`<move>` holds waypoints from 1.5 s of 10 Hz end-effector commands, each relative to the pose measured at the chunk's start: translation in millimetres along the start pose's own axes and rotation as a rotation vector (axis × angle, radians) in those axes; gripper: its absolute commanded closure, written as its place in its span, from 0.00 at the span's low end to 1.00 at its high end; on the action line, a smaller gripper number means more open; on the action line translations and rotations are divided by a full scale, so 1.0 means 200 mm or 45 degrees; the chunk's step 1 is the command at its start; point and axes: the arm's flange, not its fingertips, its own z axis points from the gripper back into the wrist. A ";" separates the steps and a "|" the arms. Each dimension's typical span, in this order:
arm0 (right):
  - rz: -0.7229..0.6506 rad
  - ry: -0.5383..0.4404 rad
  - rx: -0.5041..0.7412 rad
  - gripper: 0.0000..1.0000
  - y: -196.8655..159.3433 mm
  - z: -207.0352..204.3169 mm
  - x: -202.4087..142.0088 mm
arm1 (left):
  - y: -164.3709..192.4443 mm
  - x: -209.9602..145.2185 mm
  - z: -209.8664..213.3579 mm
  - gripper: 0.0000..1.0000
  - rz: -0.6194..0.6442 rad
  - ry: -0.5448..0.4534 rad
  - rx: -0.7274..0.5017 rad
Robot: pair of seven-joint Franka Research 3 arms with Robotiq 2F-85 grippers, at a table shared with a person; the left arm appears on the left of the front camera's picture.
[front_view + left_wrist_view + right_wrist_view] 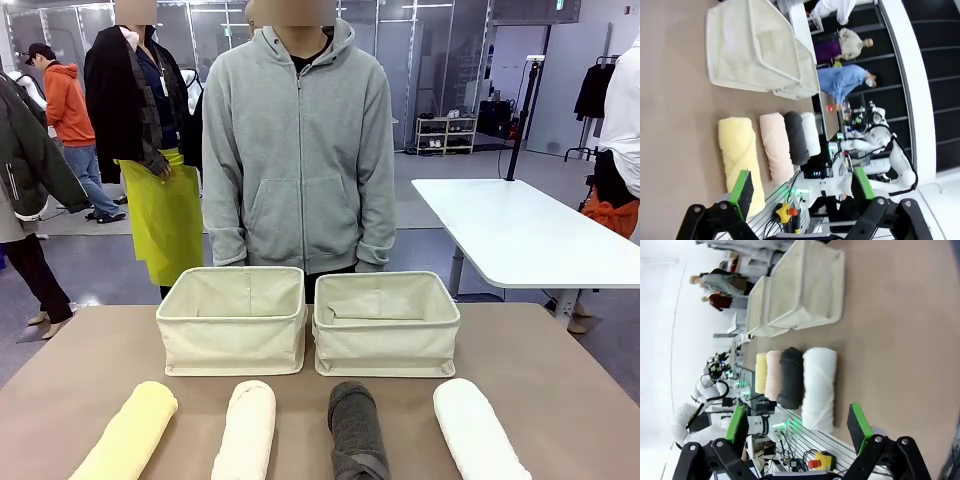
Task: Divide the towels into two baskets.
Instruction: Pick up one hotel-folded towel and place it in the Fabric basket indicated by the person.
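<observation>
Terry rolls, namely the pale yellow towel (pixel 128 432), cream towel (pixel 245 430), dark grey towel (pixel 357 430) and white towel (pixel 478 430), lie in a row on the desk (pixel 80 360) before the left basket (pixel 232 340) and right basket (pixel 386 345), presumably for easy sorting. The left gripper (pixel 802 186) and right gripper (pixel 797 422) hang open, holding nothing.

Front cam: well above near edge of table (pixel 560 400), facing across at person (pixel 298 140), pretty close. Wrist cams: lower down, rolled sideways, looking across table from opposite ends of the row of towels (pixel 246 430). All 3 share those + baskets (pixel 232 320).

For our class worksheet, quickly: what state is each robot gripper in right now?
Left gripper: open, holding nothing.
Right gripper: open, holding nothing.
</observation>
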 end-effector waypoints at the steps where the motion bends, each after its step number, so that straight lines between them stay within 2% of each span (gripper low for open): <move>1: 0.035 -0.001 -0.053 0.00 0.00 0.13 -0.02 | 0.02 0.00 0.11 0.00 -0.029 -0.034 0.008; 2: 0.046 -0.018 -0.082 0.00 0.00 0.18 -0.04 | 0.01 -0.01 0.14 0.00 -0.030 -0.035 0.031; 4: 0.092 0.015 -0.157 0.00 0.03 0.14 -0.04 | 0.01 0.00 0.11 0.00 -0.005 -0.043 0.096; 5: 0.011 -0.032 -0.096 0.00 -0.02 0.22 -0.03 | 0.03 -0.02 0.15 0.00 0.009 -0.078 0.035; 15: 0.011 -0.032 -0.096 0.00 -0.02 0.22 -0.03 | 0.03 -0.02 0.15 0.00 0.009 -0.078 0.035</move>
